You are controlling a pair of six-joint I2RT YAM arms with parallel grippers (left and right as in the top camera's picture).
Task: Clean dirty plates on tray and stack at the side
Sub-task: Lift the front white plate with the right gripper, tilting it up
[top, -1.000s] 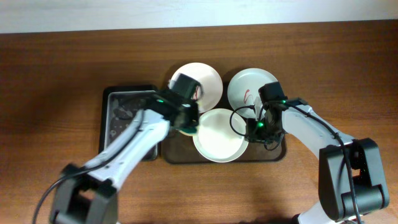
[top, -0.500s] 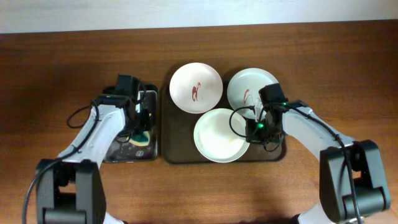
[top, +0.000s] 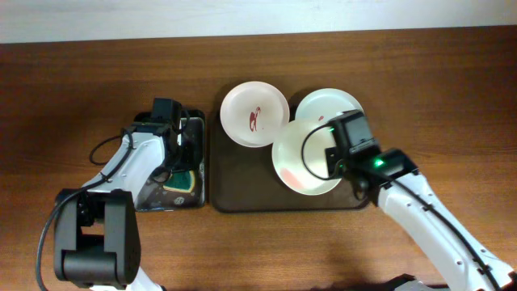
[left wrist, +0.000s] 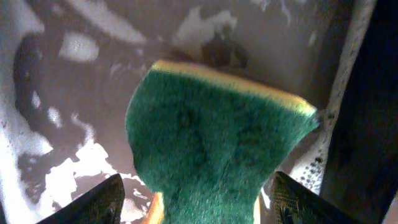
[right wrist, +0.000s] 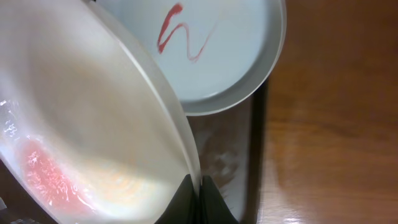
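Right gripper point(right wrist: 198, 190) on smeared plate point(top: 300, 158)

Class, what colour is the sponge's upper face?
Dark green, over a yellow layer on the sponge; clearest in the left wrist view.

Three plates point(top: 254, 114) point(top: 327, 106) point(top: 303, 158) (one lifted), two trays point(top: 242, 198) point(top: 153, 202), one sponge point(top: 182, 179).
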